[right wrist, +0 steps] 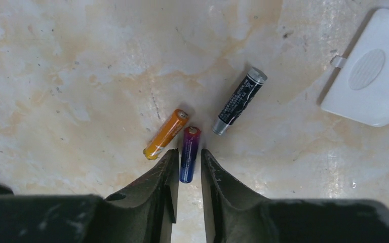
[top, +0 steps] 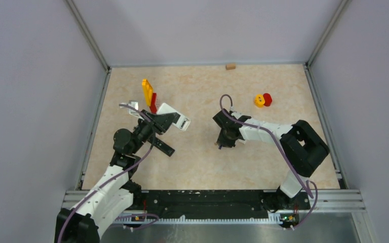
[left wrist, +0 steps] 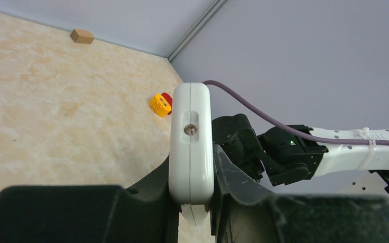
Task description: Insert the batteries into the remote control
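Lab robot cell, grey partition walls (top: 30,76)

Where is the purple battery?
In the right wrist view, the purple battery lies on the table between the fingers of the right tool, beside the orange battery.

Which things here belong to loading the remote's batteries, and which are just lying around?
For the job: remote control, held in the left claw; orange battery; purple-blue battery, flanked by the right claw; dark battery; white battery cover.

Just lying about: yellow and red blocks; yellow-and-red toy; small wooden block.
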